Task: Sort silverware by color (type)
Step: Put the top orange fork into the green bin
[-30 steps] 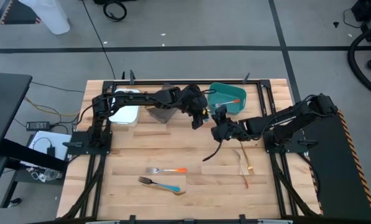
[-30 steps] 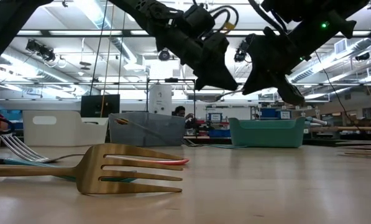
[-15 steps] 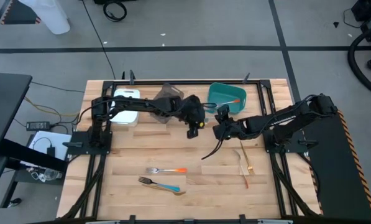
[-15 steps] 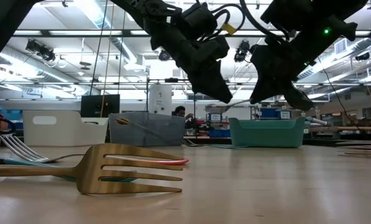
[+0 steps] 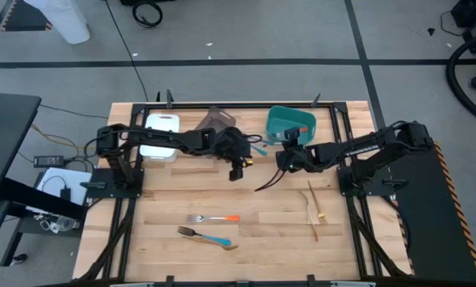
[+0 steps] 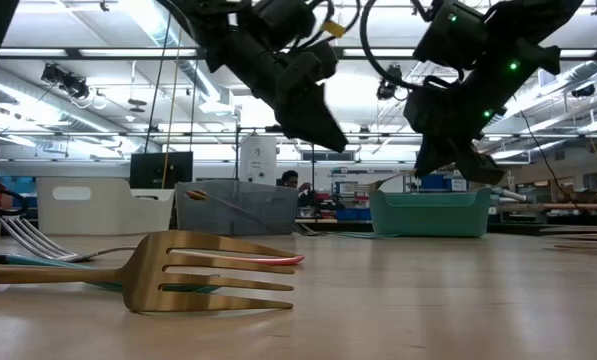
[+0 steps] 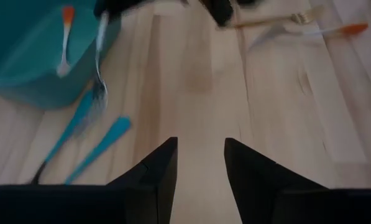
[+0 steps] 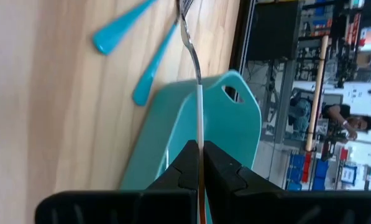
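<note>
Overhead, your right pincer [image 5: 288,154] hovers beside the teal bin [image 5: 279,121]; the bin's near edge lies below. Right wrist: it clamps a fork [image 8: 196,81], tines pointing forward lengthwise, over the bin rim. Left wrist: your left pincer [image 7: 199,157] stands apart.

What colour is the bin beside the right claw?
Teal. The bin shows best in the high view, beside the right claw.

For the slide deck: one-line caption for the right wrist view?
Right gripper shut on a fork, held over the teal bin.
</note>
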`<action>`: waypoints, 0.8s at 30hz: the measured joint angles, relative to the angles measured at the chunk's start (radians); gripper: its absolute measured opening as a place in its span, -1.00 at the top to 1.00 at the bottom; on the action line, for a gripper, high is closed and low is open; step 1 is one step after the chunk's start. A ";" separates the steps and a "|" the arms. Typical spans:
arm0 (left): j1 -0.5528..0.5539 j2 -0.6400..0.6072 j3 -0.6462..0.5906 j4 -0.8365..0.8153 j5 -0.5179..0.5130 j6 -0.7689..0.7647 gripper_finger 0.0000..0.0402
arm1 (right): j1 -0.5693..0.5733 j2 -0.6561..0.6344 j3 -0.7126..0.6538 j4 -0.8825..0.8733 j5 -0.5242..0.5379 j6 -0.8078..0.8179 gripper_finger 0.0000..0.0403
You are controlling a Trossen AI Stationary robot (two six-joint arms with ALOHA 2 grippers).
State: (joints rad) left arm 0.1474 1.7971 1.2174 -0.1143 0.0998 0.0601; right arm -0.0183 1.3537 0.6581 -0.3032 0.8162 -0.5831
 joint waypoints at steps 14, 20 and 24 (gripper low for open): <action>-0.042 -0.033 -0.159 0.130 -0.025 0.002 0.30 | -0.174 -0.092 0.000 0.000 -0.123 -0.003 0.91; -0.064 -0.057 -0.239 0.213 -0.046 -0.016 0.30 | -0.265 -0.148 0.000 -0.012 -0.218 -0.025 0.91; -0.068 -0.093 -0.274 0.228 -0.065 -0.023 0.30 | -0.329 -0.180 0.000 -0.015 -0.275 -0.070 0.91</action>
State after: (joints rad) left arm 0.0792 1.7041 0.9437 0.1137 0.0352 0.0373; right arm -0.3476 1.1741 0.6582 -0.3184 0.5416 -0.6530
